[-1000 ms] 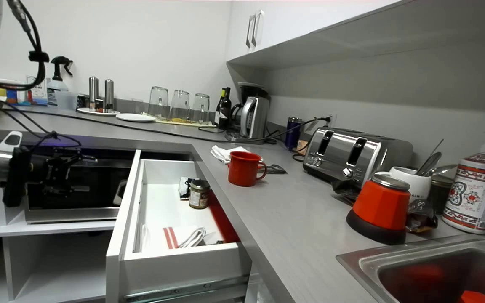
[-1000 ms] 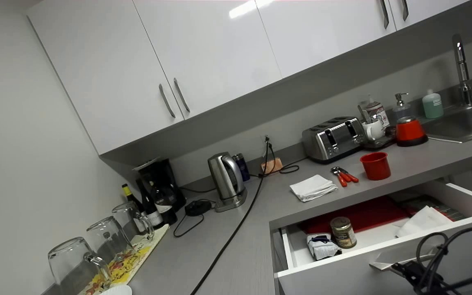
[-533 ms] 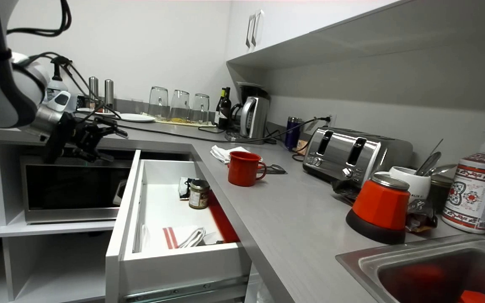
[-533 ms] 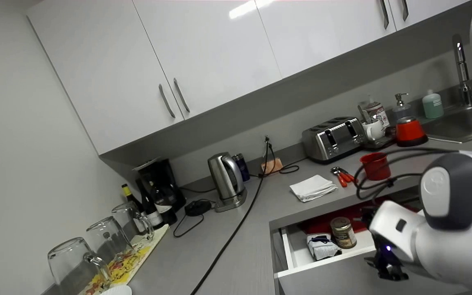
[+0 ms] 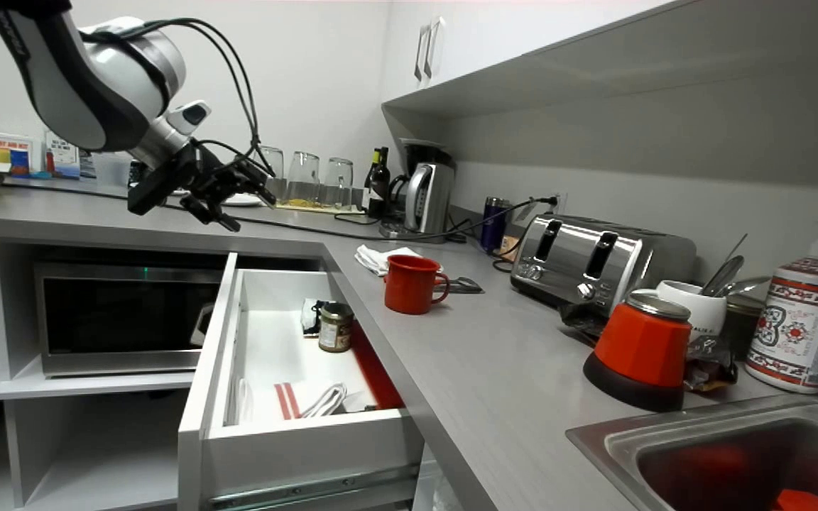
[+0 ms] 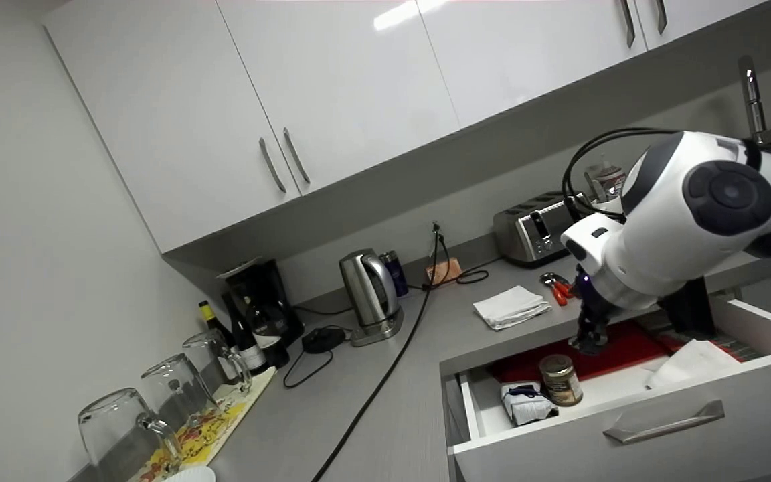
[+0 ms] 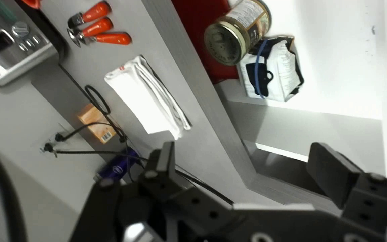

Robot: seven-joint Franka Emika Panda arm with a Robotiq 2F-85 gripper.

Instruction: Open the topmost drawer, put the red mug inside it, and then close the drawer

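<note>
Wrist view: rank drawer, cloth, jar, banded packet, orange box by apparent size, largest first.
1. Drawer, cut off by the frame
2. Cloth
3. Jar and packet: too alike to rank
4. Box

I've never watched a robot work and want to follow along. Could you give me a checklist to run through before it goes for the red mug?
1. Top drawer pulled open: ok, its inside shows in both exterior views.
2. Gripper open with nothing in it: ok.
3. Red mug upright on the counter: ok.
4. Gripper at the mug: not ok, they are clearly apart in an exterior view.
5. Space in the drawer: ok, it looks bare between the jar and the striped cloth.
6. Mug empty: cannot tell, too little of its inside shows.
</note>
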